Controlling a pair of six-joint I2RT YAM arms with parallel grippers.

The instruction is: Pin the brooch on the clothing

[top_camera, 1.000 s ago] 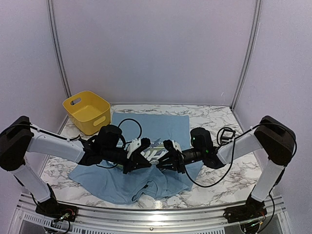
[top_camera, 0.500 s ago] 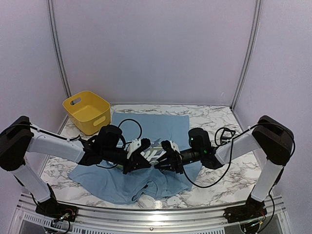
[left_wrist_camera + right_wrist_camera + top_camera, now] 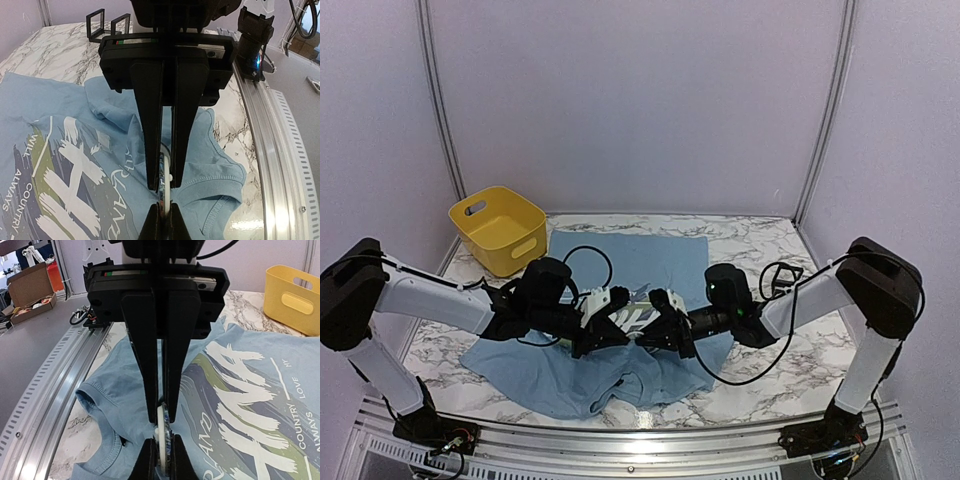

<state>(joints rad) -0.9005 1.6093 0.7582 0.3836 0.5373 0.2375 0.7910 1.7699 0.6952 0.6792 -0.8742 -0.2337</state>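
Brooch (image 3: 160, 426): one, small, pale and round with a metal pin, held between the two sets of fingertips just above the chest print of the T-shirt (image 3: 620, 255), close to the collar. T-shirt: one, light blue, short-sleeved, with white lettering and yellow-green streaks, laid on the marble table (image 3: 760, 240) with the collar toward the near rail (image 3: 270, 150) and rumpled along the near side. Left gripper (image 3: 165, 180): one, clenched on the brooch, with its fingers pressed together around the pin. Right gripper (image 3: 161, 415): one, likewise clenched, with the pale disc caught at its fingertips; the two grippers are met tip to tip over the shirt. Arms: two, stretched inward from either side. Yellow bin (image 3: 498, 228): one, plastic, with handle slots, set at the far left of the table, just beside the shirt's far left corner; its inner walls and floor are seen from above. Cardboard box (image 3: 27, 292): one, open, set beyond the rail, off the table; small reddish items are seen inside, too small to identify.
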